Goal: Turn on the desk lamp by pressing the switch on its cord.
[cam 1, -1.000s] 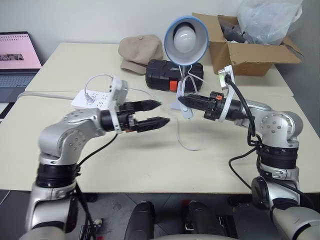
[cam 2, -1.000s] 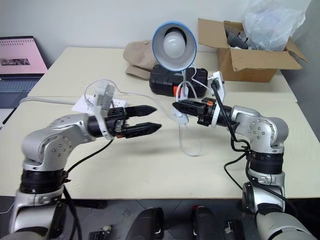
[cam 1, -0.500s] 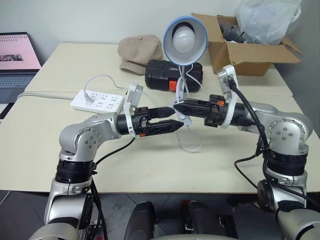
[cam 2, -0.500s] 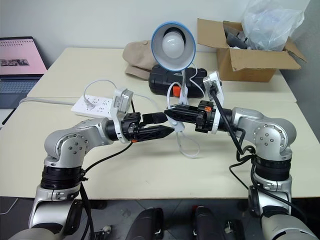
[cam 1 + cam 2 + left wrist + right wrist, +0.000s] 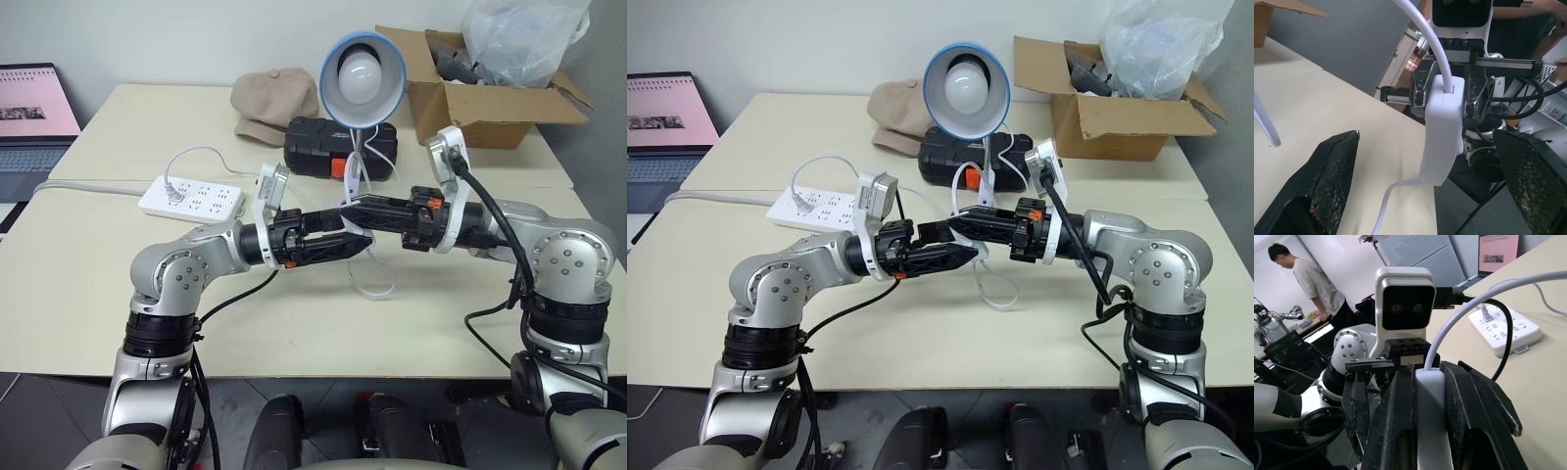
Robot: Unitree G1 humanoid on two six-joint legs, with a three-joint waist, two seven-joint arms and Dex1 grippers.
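Right gripper [image 5: 345,209] pinches switch [image 5: 1442,128] above middle of table; left gripper [image 5: 359,239] jaws spread, flanking switch; cord [image 5: 370,284] loops below.

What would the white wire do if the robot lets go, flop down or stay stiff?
Probably flop. The cord hangs in a slack loop below the switch, so it looks soft. The right gripper alone holds the switch up, so it would likely drop onto the table.

Two head eyes look down over the cream table [image 5: 294,333], while both wrist cameras face each other closely across the small white oblong switch [image 5: 1442,127].
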